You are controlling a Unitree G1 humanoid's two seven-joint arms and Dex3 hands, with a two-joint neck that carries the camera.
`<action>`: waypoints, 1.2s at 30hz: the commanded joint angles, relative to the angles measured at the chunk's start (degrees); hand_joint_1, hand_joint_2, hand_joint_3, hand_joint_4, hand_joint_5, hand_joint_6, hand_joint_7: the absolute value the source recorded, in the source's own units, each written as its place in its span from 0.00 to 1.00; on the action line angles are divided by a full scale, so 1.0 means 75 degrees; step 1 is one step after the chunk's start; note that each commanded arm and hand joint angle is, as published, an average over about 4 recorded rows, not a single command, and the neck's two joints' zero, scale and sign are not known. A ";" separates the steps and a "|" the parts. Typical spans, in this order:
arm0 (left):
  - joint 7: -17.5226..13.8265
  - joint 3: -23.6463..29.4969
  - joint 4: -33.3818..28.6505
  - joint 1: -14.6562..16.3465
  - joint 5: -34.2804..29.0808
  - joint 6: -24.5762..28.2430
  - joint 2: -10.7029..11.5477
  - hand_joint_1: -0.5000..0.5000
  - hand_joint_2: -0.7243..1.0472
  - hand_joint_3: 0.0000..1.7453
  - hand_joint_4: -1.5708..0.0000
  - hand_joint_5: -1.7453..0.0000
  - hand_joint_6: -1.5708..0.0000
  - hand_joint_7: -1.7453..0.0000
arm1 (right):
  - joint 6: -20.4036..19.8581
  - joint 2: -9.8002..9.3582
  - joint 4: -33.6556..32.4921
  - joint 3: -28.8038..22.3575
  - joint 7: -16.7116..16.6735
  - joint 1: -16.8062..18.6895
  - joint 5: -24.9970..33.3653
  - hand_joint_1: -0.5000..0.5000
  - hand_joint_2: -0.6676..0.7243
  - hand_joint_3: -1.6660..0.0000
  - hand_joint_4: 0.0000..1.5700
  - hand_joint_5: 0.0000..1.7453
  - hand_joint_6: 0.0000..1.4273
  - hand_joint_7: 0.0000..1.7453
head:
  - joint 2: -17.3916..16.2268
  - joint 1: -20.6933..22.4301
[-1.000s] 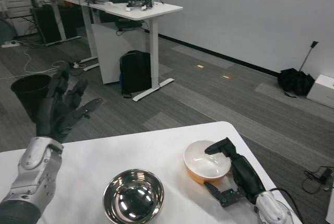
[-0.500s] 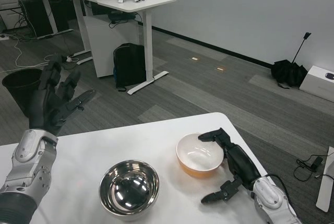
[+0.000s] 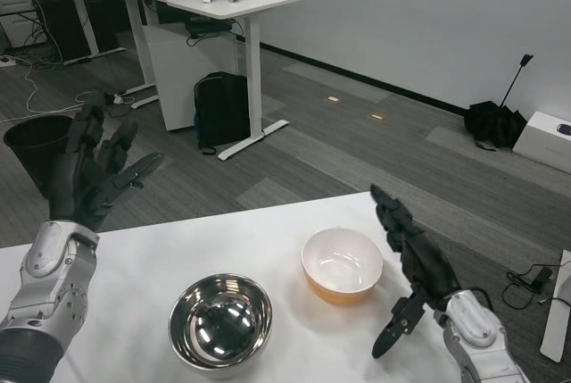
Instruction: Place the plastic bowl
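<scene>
The plastic bowl [image 3: 342, 264], orange outside and white inside, stands upright on the white table [image 3: 161, 267] right of centre. My right hand [image 3: 410, 262] is raised just to the right of the bowl, fingers spread, touching nothing. My left hand [image 3: 94, 169] is held up over the table's far left edge, fingers spread and holding nothing.
A shiny steel bowl [image 3: 221, 322] stands on the table left of the plastic bowl, near the front. Beyond the table lie grey floor, a black bin [image 3: 36, 146], a white desk [image 3: 223, 8] and a black backpack [image 3: 221, 111].
My right hand has let go of the plastic bowl's rim and lifted away to the right, fingers spreading. The bowl stays on the table. The left hand has not moved.
</scene>
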 commanded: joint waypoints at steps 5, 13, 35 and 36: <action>-0.0028 -0.0017 0.0019 -0.0052 -0.0031 -0.0059 0.0061 0.00 0.80 0.00 0.62 0.76 1.00 1.00 | 0.1104 0.0018 -0.2259 -0.1495 0.0149 0.0251 0.0493 0.04 0.82 0.99 0.00 0.00 0.00 0.00 | 0.0287 -0.0173; -0.0052 -0.0029 -0.0007 -0.0040 -0.0070 -0.0065 0.0084 0.00 0.80 0.00 0.62 0.76 1.00 1.00 | 0.1892 -0.0419 -0.4368 -0.2374 0.0073 -0.0033 0.1038 0.04 0.84 1.00 0.00 0.00 0.00 0.00 | 0.0656 -0.0226; -0.0028 -0.0055 -0.0186 0.0109 -0.0084 -0.0850 0.0040 0.00 0.80 0.00 0.57 0.78 1.00 1.00 | -0.1026 -0.0258 -0.2007 0.0998 -0.1910 -0.2480 0.0935 0.04 0.77 1.00 0.00 0.00 0.00 0.00 | 0.1579 0.0206; -0.0028 -0.0032 -0.0198 0.0118 -0.0087 -0.0856 0.0043 0.00 0.80 0.00 0.57 0.78 1.00 1.00 | -0.1084 -0.0246 -0.1913 0.1068 -0.1942 -0.2553 0.0929 0.04 0.77 1.00 0.00 0.00 0.00 0.00 | 0.1580 0.0212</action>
